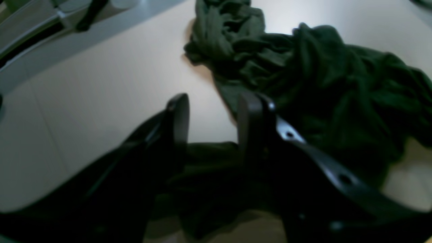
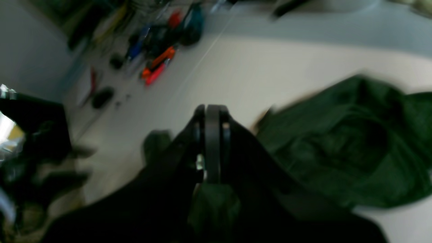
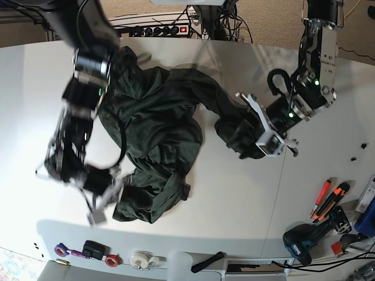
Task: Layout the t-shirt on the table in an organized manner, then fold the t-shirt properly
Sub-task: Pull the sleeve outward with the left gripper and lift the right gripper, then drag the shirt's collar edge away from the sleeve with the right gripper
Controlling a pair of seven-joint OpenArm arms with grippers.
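There is one t-shirt (image 3: 158, 134), one table (image 3: 234, 199), and two grippers. Near the table's edges lie two orange cutters (image 3: 327, 202), one drill (image 3: 307, 240) and three tape rolls (image 3: 111, 258).

The left gripper (image 1: 212, 111) has its fingers (image 1: 180, 118) spread apart. In the left wrist view, dark green cloth sits low between them. In the base view this gripper (image 3: 258, 137) is right at one bunched end of the t-shirt.

The right gripper (image 2: 212, 135) has its fingers pressed tight together, with green cloth showing just under them. Whether it pinches the cloth is hard to tell, as the view is blurry. In the base view it (image 3: 99, 196) is at the t-shirt's near edge.

The t-shirt is dark green and plain. It lies crumpled in the middle of the table, full of folds and wrinkles, and stretches between the two arms.
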